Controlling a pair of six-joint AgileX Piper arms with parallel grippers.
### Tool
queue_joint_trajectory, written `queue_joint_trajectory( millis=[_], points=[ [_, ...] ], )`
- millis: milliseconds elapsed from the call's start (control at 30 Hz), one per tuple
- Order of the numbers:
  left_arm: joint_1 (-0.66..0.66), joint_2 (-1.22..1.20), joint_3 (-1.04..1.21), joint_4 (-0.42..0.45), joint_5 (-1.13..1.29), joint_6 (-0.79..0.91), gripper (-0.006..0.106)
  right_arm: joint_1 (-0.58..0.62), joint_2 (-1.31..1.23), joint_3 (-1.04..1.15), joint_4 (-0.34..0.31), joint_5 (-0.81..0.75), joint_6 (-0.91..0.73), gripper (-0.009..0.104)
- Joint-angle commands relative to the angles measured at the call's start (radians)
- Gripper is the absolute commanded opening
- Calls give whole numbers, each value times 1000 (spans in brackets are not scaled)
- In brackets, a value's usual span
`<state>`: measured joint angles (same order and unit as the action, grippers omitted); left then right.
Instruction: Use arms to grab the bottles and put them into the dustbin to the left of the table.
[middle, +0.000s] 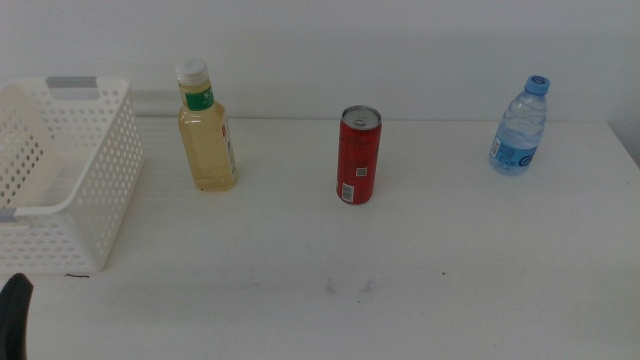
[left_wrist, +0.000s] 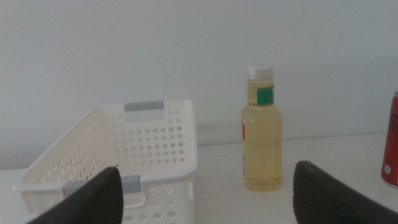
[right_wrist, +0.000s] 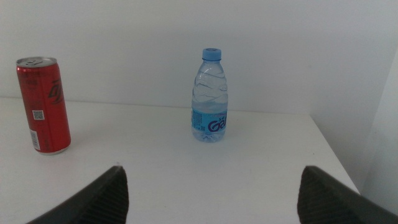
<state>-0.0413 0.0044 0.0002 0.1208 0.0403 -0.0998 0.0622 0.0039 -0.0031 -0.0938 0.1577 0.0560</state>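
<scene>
White tabletop (middle: 420, 310), bare enough for a clean approach. Basket (middle: 100, 190) at its left edge, mouth up to take drops. Standing upright and well apart along the far side, so each can be taken singly: yellow bottle (middle: 206, 130) just beside the basket, red can (middle: 358, 155) midway, water bottle (middle: 519, 127) farthest from the basket. Left gripper (left_wrist: 202, 196) facing basket and yellow bottle, fingers (left_wrist: 93, 199) spread, empty. Right gripper (right_wrist: 211, 196) facing the water bottle, likewise spread and empty.

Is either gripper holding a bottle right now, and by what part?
Nothing is held. The left gripper and right gripper are both open and empty; the yellow bottle, red can and water bottle stand untouched on the table.
</scene>
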Motion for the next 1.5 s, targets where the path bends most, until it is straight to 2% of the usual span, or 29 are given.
queue_joint_trajectory(
  millis=[0,100,167,400,533,633,933,1233,1467],
  points=[
    [0,-4,0,1,-10,0,94,-4,-4,3,-5,-5,-3,90],
    [-46,4,0,1,-40,-7,94,-4,-4,3,-5,-5,-3,90],
    [-92,95,0,1,-128,-13,94,-4,-4,3,-5,-5,-3,90],
    [-323,760,0,-40,-772,6,94,-4,-4,3,-5,-5,-3,90],
    [-389,1110,0,-34,-1103,51,94,-4,-4,3,-5,-5,-3,90],
    [-391,1336,-60,3,-1251,51,94,-4,-4,3,-5,-5,-3,90],
    [-391,1725,-390,107,-1261,12,94,-4,-4,3,-5,-5,-3,90],
    [-391,1918,-730,202,-1182,-113,94,-4,-4,3,-5,-5,-3,90],
    [-413,2033,-915,225,-1098,-199,94,-4,-4,3,-5,-5,-3,90]
  ],
)
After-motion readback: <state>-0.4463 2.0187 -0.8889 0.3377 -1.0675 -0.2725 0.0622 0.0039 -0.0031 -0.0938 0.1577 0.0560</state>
